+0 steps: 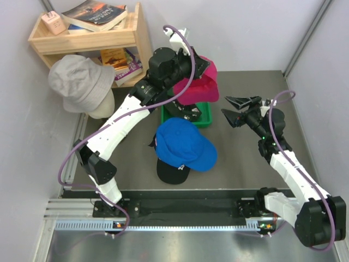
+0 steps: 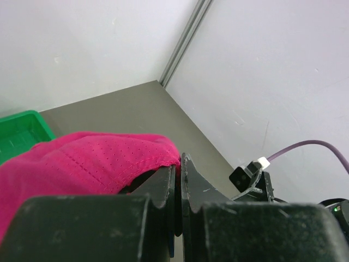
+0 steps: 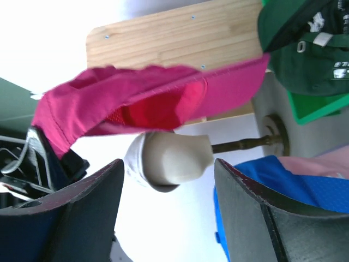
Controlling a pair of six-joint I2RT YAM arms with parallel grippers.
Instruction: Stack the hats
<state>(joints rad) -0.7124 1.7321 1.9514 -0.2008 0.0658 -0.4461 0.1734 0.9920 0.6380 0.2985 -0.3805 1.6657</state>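
My left gripper (image 1: 202, 68) is shut on the magenta cap (image 1: 197, 84) and holds it in the air above the green tray (image 1: 207, 119). The cap also shows in the left wrist view (image 2: 82, 164) and the right wrist view (image 3: 147, 101). The bright blue cap (image 1: 182, 143) lies on top of the black cap (image 1: 172, 172) at the table's middle; a strip of pink shows under the blue in the right wrist view (image 3: 327, 161). The dark green cap (image 3: 308, 49) lies in the tray. My right gripper (image 1: 235, 109) is open and empty, right of the tray. The lavender cap is hidden.
A wooden shelf (image 1: 87, 41) with books stands at the back left. A grey bucket hat (image 1: 82, 82) sits on a stand (image 3: 174, 158) in front of it. Walls close in on the left and right.
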